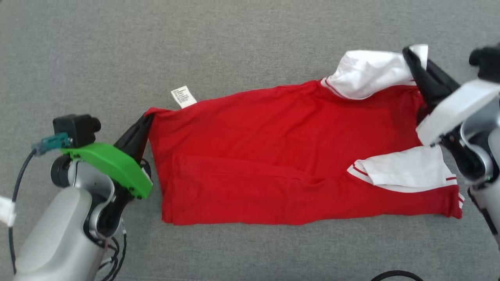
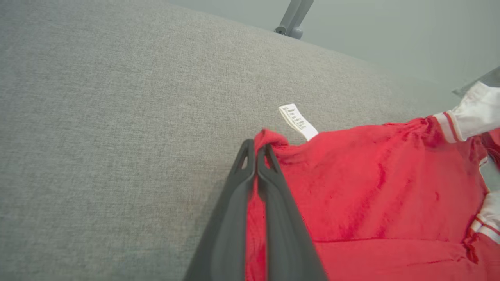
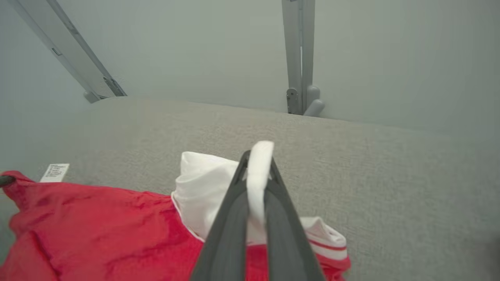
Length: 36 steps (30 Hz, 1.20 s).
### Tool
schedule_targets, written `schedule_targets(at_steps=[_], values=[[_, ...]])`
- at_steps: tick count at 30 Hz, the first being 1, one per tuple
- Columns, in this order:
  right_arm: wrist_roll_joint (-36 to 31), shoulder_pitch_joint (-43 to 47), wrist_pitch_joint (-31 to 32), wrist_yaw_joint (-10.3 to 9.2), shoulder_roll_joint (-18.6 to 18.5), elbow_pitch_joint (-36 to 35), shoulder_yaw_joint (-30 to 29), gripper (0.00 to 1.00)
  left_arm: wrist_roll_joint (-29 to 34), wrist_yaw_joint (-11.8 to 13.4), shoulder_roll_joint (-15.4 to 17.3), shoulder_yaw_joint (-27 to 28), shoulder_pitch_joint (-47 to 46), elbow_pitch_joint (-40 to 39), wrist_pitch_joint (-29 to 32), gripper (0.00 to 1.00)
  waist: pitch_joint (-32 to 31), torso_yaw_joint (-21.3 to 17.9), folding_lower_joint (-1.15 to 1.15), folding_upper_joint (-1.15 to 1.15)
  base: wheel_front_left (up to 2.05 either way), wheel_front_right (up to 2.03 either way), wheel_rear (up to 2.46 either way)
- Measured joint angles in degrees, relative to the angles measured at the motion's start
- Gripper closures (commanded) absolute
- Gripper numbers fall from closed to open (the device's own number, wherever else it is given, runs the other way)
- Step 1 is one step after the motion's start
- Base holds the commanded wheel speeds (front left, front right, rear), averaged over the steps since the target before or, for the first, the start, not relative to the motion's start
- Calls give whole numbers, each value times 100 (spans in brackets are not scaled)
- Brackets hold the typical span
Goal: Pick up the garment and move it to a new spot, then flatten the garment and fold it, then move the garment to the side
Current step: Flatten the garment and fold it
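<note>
Garment: the red T-shirt (image 1: 273,156) is lying spread sideways on the grey fabric-covered surface (image 1: 250,43), with its hem pointing to the robot's left and its sleeves to the robot's right.
Left end effector: the left end effector (image 1: 145,119) is pinching the far hem corner of the red T-shirt. Its two dark fingers are pressing together with a ridge of red cloth caught between them.
Right end effector: the right end effector (image 1: 411,50) is gripping a fold of white cloth at the far right end of the shirt. In the right wrist view the jaws are closing tight on it, and the white cloth is bulging out past the fingertips.
Care label: the white care label (image 1: 183,96) is sticking out from the shirt's far edge, just beside the left grip, and is raised above the surface.
Far sleeve: the far white sleeve (image 1: 367,74) is bunching up beside the right end effector, with red striping showing where it meets the red body.
Near sleeve: the near white sleeve (image 1: 406,169) is lying folded over the red body, near the right end.
Creases: a long fold line is running left to right across the near half of the red cloth.
Left wrist: a green cover (image 1: 113,164) is sitting over the wrist, and a dark cable (image 1: 17,175) is trailing beside the arm.
Background: a grey frame post (image 3: 299,58) is standing beyond the far edge of the surface.
</note>
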Motion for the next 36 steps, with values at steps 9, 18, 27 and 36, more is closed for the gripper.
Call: schedule_targets(at_steps=[9,18,27,36], values=[[213,2487,49,-3,345,-1731,-829,100,-316,940,543,532,2224,-2251,-383,100,-217,-504,0,0,0,0,0],[31,3010,21,-3,859,-1368,-860,100,-573,1267,642,552,3236,-2724,-338,100,-313,-801,0,0,0,0,0],[-335,2766,-183,-3,734,-631,-612,0,-776,1329,557,686,3214,-2014,-372,0,-325,-675,0,-1,0,0,0],[-199,2796,281,-2,360,-1010,-1070,0,-210,1051,433,632,3228,-1644,-1419,0,-420,-579,0,0,0,0,0]])
